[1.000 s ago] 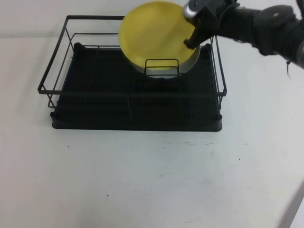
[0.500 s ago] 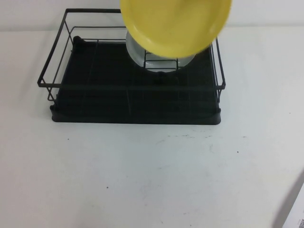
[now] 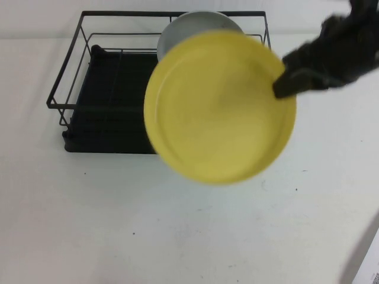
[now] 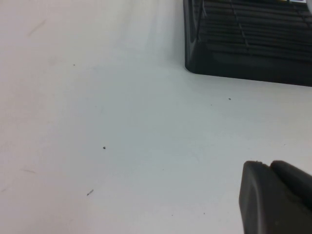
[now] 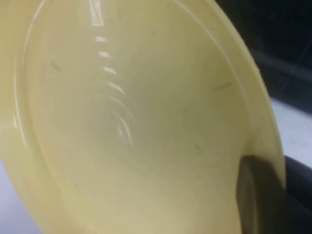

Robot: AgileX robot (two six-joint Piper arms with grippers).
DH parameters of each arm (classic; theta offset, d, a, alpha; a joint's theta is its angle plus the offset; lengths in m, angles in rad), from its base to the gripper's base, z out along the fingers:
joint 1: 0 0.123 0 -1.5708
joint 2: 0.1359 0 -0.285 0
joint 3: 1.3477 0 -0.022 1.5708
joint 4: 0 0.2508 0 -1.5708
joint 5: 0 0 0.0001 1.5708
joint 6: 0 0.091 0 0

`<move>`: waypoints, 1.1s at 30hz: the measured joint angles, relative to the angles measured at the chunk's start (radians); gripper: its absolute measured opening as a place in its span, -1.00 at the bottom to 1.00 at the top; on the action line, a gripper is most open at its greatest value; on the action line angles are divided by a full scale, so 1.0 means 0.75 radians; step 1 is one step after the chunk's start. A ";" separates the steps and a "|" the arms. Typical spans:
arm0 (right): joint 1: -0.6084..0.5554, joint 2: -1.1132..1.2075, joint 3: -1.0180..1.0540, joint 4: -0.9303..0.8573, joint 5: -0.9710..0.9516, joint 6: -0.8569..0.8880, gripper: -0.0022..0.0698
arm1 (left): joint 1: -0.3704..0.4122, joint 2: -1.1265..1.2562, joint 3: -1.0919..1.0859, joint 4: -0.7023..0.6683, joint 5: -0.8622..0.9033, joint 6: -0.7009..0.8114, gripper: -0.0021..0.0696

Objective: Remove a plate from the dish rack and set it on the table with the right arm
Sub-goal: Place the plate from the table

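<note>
The round yellow plate hangs in the air, tilted face-on, covering the right front part of the black wire dish rack. My right gripper is shut on the plate's right rim, and the right arm reaches in from the right. In the right wrist view the plate fills the frame, with my right gripper clamped over its edge. My left gripper is shut and empty, low over the white table, near a corner of the rack.
A grey plate stands upright at the back of the rack, behind the yellow one. Bare white table with a few dark specks stretches in front of the rack.
The yellow plate has come up out of the rack and moved forward over its front right edge, held by my right gripper. The grey plate stays in the rack.
</note>
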 joint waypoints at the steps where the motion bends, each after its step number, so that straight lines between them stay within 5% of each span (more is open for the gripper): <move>1: 0.016 -0.021 0.078 0.014 -0.032 0.016 -0.92 | 0.000 0.000 0.000 0.000 0.000 0.000 -0.95; 10: 0.115 -0.022 0.534 0.067 -0.296 0.184 -0.92 | 0.000 0.000 0.000 0.000 0.000 0.000 -0.95; 33: 0.115 0.413 0.547 0.157 -0.566 0.200 -0.92 | 0.000 0.000 0.000 0.000 0.000 0.000 -0.95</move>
